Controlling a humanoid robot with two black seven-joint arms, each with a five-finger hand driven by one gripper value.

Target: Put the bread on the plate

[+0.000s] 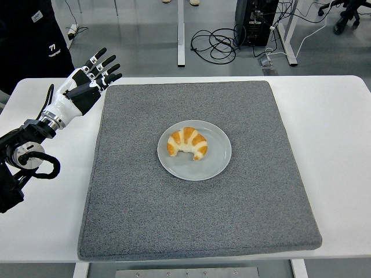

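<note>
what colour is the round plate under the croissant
The round plate is pale grey, holding a golden-brown croissant; clearest in the head view.

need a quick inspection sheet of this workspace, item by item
surface: white table covered by a grey mat
job's things: croissant lies on the grey plate, mid-mat
clutter: nothing seen
hands: left hand open, fingers spread, raised off the mat's far left corner, holding nothing; right not in view
cables: black cables coiled on the floor beyond the table
surroundings: large black bag or cover at top left; computer tower on the floor
</note>
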